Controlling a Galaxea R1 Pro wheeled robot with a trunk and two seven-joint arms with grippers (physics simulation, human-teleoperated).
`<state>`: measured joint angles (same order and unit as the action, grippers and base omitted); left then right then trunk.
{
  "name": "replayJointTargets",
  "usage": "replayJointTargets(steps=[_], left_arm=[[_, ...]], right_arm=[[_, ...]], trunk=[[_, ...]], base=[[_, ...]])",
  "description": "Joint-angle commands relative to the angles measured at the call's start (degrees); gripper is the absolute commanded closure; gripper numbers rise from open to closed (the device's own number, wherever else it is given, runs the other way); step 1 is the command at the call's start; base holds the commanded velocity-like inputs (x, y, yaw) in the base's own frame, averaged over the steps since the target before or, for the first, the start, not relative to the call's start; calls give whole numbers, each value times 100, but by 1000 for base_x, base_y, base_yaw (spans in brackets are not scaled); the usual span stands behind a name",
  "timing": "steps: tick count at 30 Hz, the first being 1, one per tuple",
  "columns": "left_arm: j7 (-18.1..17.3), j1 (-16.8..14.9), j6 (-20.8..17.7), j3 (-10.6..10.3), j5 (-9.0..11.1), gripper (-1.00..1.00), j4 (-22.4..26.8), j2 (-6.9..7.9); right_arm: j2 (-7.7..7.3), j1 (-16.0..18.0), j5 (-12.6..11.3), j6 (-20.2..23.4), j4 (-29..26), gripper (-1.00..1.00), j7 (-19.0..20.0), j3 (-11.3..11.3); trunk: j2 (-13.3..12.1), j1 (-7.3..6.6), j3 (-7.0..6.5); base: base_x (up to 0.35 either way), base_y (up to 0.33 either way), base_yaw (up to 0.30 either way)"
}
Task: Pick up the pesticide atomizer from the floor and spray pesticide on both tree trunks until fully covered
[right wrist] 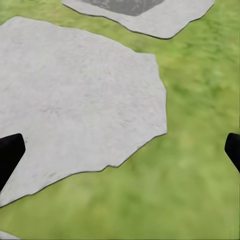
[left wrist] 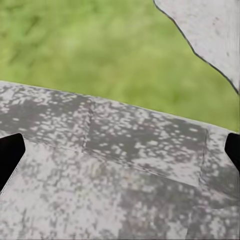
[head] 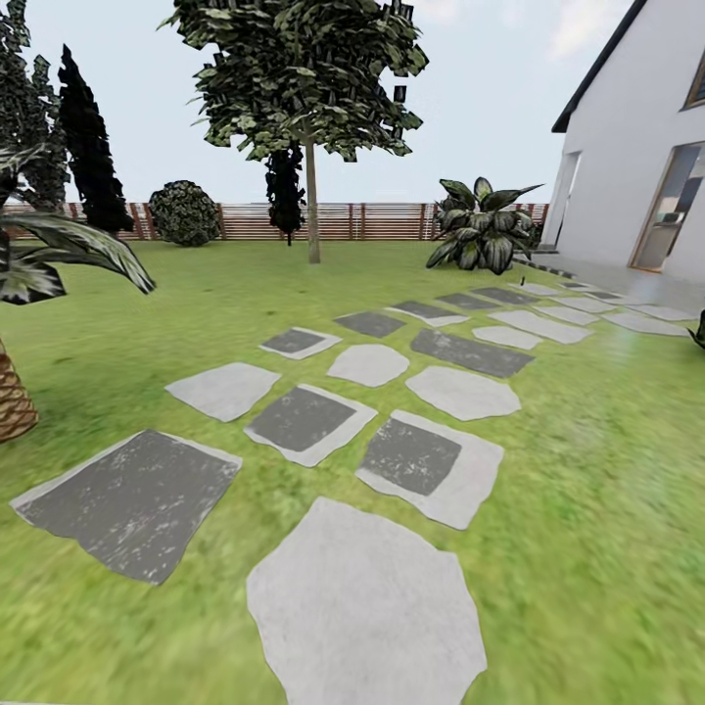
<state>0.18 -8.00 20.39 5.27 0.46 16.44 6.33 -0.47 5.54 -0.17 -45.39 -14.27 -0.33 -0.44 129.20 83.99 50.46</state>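
I am in the garden, on a green lawn (head: 607,470) crossed by a path of grey paving slabs (head: 362,597). Far ahead, near the brown slat fence (head: 382,221), stands a tall leafy tree (head: 304,69) with a bare grey-brown trunk (head: 312,211). My left gripper (left wrist: 120,155) hangs open over a dark mottled slab (left wrist: 130,165), its black fingertips (left wrist: 10,155) wide apart with nothing between them. My right gripper (right wrist: 120,152) is open too, over the edge of a pale slab (right wrist: 75,95) and the grass (right wrist: 190,165).
A palm with a scaly trunk (head: 15,397) and drooping fronds stands close at the left. Dark narrow trees (head: 90,147) and a round bush (head: 184,212) line the fence. A broad-leaved plant (head: 485,230) and a white house (head: 636,137) are at the right.
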Motion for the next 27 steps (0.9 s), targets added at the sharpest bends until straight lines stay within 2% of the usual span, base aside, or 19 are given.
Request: replayJointTargets(steps=[1, 8, 27], left_arm=[[0, 0, 0, 0, 2, -100, 0, 0], [0, 0, 0, 0, -2, -100, 0, 0], [0, 0, 0, 0, 2, -100, 0, 0]], right_arm=[[1, 0, 0, -1, -3, -100, 1, 2], [11, 0, 0, -1, -5, -100, 1, 3], [11, 0, 0, 1, -6, -100, -2, 0]], trunk=[[0, 0, 0], [0, 0, 19], [0, 0, 189]], base=[[340, 0, 0], [340, 0, 0], [340, 0, 0]])
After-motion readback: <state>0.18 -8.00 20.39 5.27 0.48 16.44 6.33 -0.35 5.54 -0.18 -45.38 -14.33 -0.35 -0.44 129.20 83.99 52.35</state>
